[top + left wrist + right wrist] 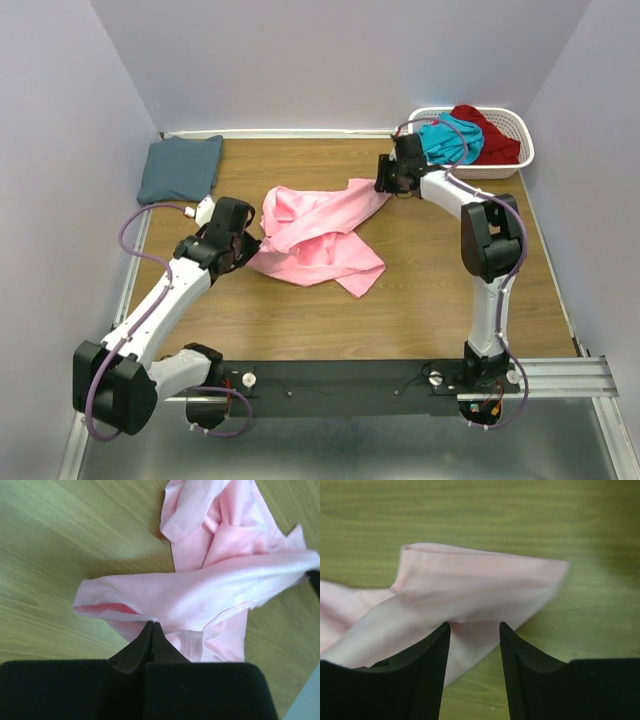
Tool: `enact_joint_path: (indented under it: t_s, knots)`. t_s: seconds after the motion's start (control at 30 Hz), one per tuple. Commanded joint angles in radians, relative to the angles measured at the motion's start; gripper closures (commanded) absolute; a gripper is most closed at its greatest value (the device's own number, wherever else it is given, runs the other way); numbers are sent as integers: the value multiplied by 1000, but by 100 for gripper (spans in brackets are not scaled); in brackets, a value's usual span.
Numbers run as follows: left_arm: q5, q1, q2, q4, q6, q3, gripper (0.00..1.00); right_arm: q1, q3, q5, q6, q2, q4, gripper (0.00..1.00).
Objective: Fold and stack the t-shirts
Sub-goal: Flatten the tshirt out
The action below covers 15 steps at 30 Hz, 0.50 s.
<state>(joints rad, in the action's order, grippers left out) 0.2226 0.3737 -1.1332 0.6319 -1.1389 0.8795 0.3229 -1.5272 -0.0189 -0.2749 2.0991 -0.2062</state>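
Fingers of the left gripper [252,246] meet the pink t-shirt [320,235], crumpled mid-table; four tees in all (blue-grey tee [180,168] far left, teal tee [448,138] and dark red tee [492,135] in one white basket [495,171]). Left wrist: jaws pinched shut on its hem. Right wrist: right gripper [475,627] open, astride pink cloth.

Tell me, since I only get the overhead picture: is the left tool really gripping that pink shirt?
Observer: Yes. The left wrist view shows the left tool shut on an edge of the pink t-shirt.
Visitor: And the right one?
Observer: Its wrist view shows the right tool open, with pink cloth showing in its gap but not pinched.
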Motion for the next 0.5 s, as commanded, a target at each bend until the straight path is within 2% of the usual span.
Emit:
enact_joint_path:
  t_s: [0.0, 0.1, 0.27, 0.37, 0.47]
  knots:
    - [-57, -4, 97, 26, 76, -74, 100, -19, -132, 60, 6, 41, -68, 48]
    - [-51, -4, 145, 15, 88, -129, 100, -18, -133, -25, 16, 10, -117, 48]
    - [-74, -5, 178, -64, 110, -209, 100, 59, 77, -124, 71, -183, -116, 44]
    - [-85, -7, 171, -96, 131, -226, 100, 172, 177, -98, 179, -252, -114, 40]
    - [-83, -6, 173, -107, 143, -234, 100, 290, 217, -18, 266, -254, -114, 37]
